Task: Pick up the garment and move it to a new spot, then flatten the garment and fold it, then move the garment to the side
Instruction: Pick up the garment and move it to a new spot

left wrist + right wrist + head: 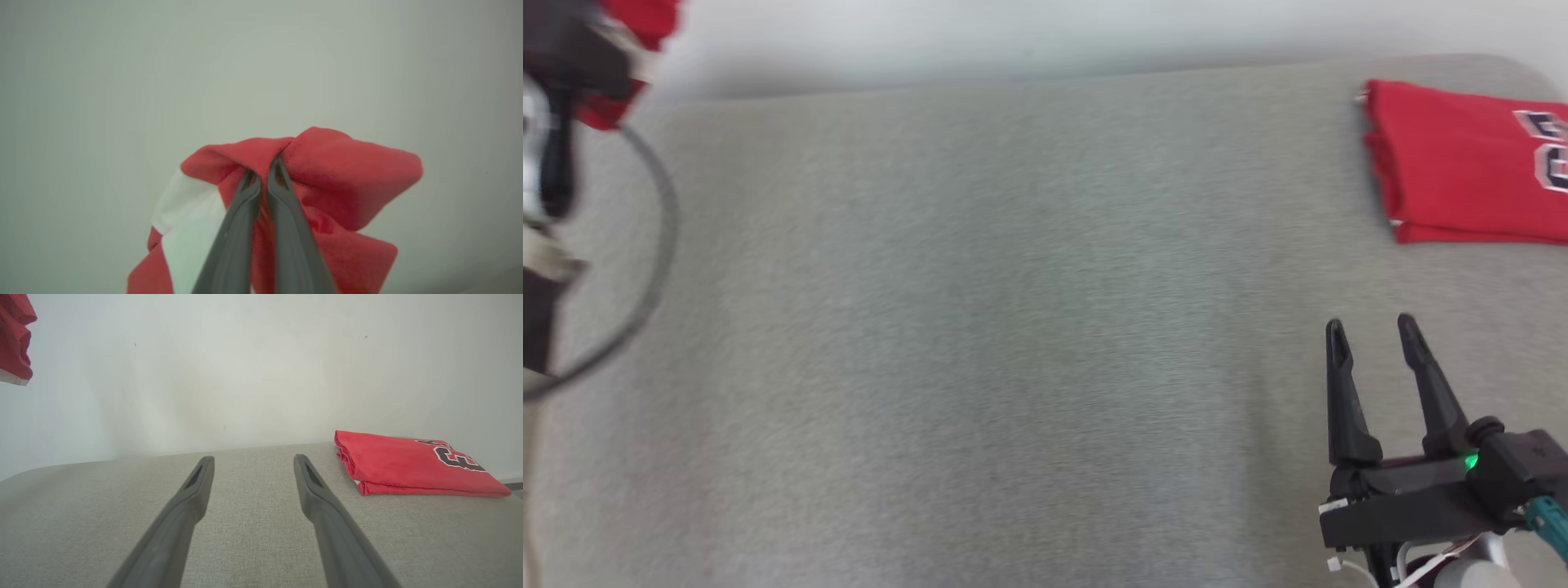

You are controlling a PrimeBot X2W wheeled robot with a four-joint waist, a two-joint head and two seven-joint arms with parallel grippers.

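Observation:
The garment [351,179], red with a white panel, is bunched and pinched between the two dark fingers of my left gripper [263,169], which is shut on it and holds it up in front of a pale wall. In the head view that arm is a blur at the far upper left, with red cloth of the garment [645,20] hanging beside it above the surface. A red piece of the garment [14,343] also shows at the upper left of the right wrist view. My right gripper [1370,325] [253,458] stands open and empty, low over the surface at the lower right.
A folded red jersey [1454,163] [400,463] with black, white-outlined lettering lies at the far right of the grey fabric surface [1013,327]. A pale wall runs behind the surface. A grey cable [662,245] loops down from the left arm.

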